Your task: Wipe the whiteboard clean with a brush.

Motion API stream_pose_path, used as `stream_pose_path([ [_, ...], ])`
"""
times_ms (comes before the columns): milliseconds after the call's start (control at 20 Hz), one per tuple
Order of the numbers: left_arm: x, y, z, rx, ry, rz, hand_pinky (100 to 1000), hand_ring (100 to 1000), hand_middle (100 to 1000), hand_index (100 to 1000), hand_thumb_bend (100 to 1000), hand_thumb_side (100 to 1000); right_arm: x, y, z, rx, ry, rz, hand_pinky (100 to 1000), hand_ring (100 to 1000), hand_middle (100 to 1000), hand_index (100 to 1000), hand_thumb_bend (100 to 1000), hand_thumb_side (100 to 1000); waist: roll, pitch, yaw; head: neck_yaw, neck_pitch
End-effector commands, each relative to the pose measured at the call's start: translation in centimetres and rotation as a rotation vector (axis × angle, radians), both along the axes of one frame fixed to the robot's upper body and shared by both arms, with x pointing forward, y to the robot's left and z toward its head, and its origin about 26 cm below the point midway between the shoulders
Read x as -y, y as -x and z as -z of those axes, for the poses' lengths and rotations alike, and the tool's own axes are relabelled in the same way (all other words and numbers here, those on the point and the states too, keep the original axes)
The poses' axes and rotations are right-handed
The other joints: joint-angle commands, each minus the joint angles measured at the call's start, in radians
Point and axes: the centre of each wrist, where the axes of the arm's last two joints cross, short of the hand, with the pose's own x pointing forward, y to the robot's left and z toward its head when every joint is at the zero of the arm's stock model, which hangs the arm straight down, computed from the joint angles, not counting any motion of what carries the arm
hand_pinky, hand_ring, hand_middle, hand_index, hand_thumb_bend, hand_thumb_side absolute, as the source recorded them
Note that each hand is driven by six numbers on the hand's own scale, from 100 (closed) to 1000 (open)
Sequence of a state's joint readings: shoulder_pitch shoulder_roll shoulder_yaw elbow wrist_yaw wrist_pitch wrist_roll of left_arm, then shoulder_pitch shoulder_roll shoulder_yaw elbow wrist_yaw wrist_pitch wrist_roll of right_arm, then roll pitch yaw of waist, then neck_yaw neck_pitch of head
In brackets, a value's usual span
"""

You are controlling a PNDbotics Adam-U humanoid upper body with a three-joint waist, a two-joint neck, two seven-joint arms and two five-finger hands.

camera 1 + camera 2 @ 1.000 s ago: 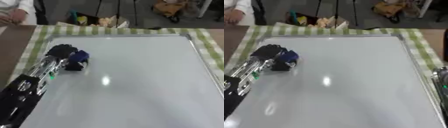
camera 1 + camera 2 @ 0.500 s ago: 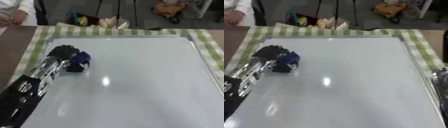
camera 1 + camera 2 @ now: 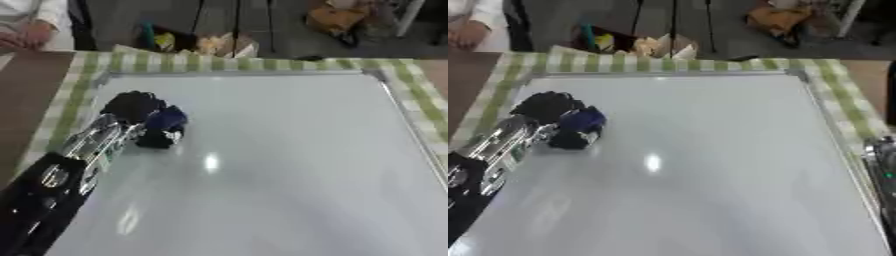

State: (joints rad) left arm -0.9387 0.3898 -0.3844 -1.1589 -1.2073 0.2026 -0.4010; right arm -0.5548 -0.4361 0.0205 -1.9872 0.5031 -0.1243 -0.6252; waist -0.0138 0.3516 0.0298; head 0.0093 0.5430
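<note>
I am holding the brush [image 3: 163, 129], a small dark block with a blue top, down on the left part of the whiteboard [image 3: 289, 165]; my left hand [image 3: 131, 107] is curling its fingers around it from the left side, so it is gripping the brush; the arm is running back to the lower left corner of the view. The whiteboard is lying flat on a green checked cloth [image 3: 262, 64], which is covering the counter [image 3: 35, 85]; I am seeing no marks on the board from here, only glare spots, though faint ink could be escaping me. I am judging this to be the wiping step itself, with the brush touching the surface. The next move is calling for a sweep rightward across the middle and toward the far right frame, keeping the brush face flat. My right hand [image 3: 883, 165] is showing only as a sliver at the right edge of the right eye view; I cannot tell its state.
</note>
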Motion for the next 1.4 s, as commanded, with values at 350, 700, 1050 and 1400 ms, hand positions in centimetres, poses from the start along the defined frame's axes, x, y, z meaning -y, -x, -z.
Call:
stream_pose_path([
  [350,-2.2,-1.3,0.9,-0.001,0.014,-0.135,335,477,498,778,100,847,0.0,0.3,-0.7,0.023,0.008,-0.006,811,836,770,820,100,961,-0.006,-0.015,-0.003,0.003,-0.011],
  [700,-3.2,-1.8,1.1,0.005,0.039,-0.208,333,476,496,777,100,843,0.0,0.3,-0.7,0.021,0.010,-0.006,811,837,770,821,100,961,-0.008,-0.014,-0.005,0.003,-0.012],
  [1050,-4.0,-2.2,0.8,0.014,0.065,-0.267,331,474,495,776,100,840,0.1,0.3,-0.6,0.019,0.009,-0.005,812,837,770,821,100,966,-0.007,-0.015,-0.004,0.002,-0.013],
  [1400,-4.8,-2.3,0.6,0.020,0.103,-0.322,320,468,490,778,100,846,0.1,0.3,-0.6,0.018,0.008,-0.004,812,837,770,821,100,961,-0.007,-0.016,-0.003,0.001,-0.014],
])
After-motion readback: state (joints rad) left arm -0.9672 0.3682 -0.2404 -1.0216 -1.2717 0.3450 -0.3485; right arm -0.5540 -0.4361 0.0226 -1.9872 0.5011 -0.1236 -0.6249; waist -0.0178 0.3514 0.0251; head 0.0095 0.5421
